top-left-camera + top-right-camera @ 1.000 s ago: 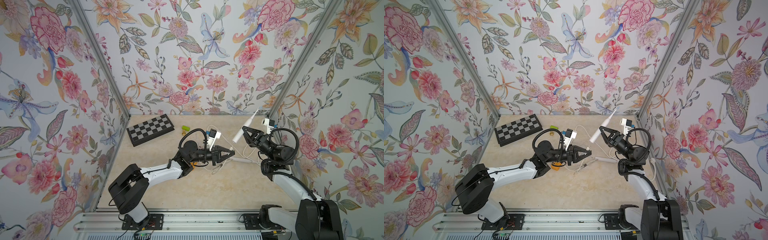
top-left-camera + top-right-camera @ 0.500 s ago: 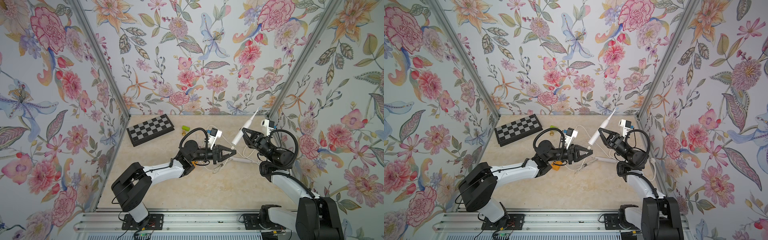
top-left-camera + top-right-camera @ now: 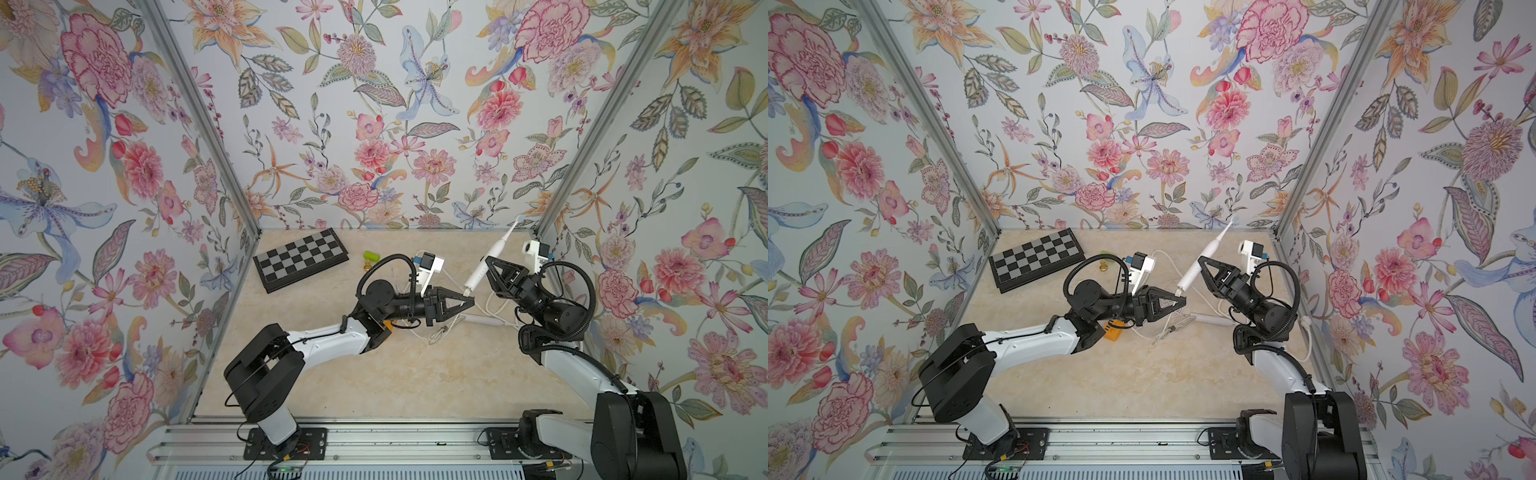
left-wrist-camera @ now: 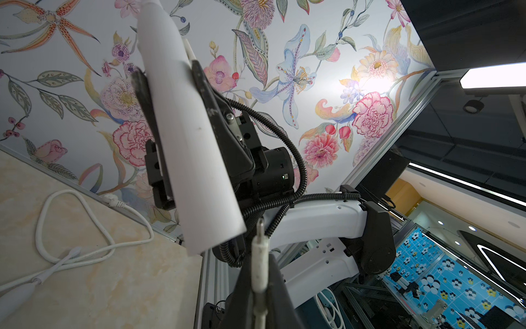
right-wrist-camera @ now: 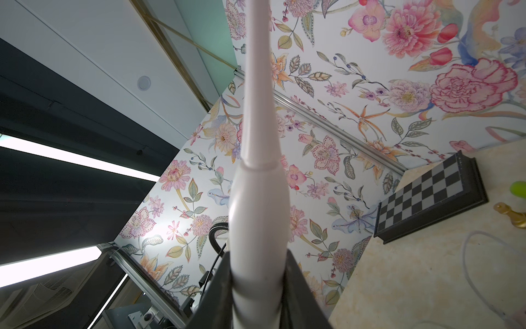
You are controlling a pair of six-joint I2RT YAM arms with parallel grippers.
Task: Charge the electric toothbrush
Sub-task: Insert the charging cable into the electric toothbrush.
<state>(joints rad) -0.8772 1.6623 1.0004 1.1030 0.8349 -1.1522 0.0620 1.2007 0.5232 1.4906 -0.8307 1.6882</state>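
A: What sits at the left of the beige marble-patterned tabletop (image 3: 374,374)?

B: A flat black-and-grey chequered chessboard (image 3: 300,259), near the back wall. Just to its right are a small lime-green piece (image 3: 371,254) and a little gold chess pawn (image 3: 368,266).

A: And the left gripper (image 3: 468,298)?

B: It is raised over the middle of the table. Its fingers are pressed together on a thin white charging plug with a metal tip (image 4: 259,250).

A: Where is the toothbrush?

B: The slim white electric toothbrush (image 3: 492,251) is in the air and tilted, with its bristle head up toward the back right corner. Its flat base is just beside the plug's tip. Whether they touch I cannot tell.

A: What holds it?

B: The right gripper (image 3: 486,266), with one finger clamped on each side of the middle of the handle.

A: Anything beneath them?

B: A loose white cable (image 3: 496,305) lies in loops on the tabletop.
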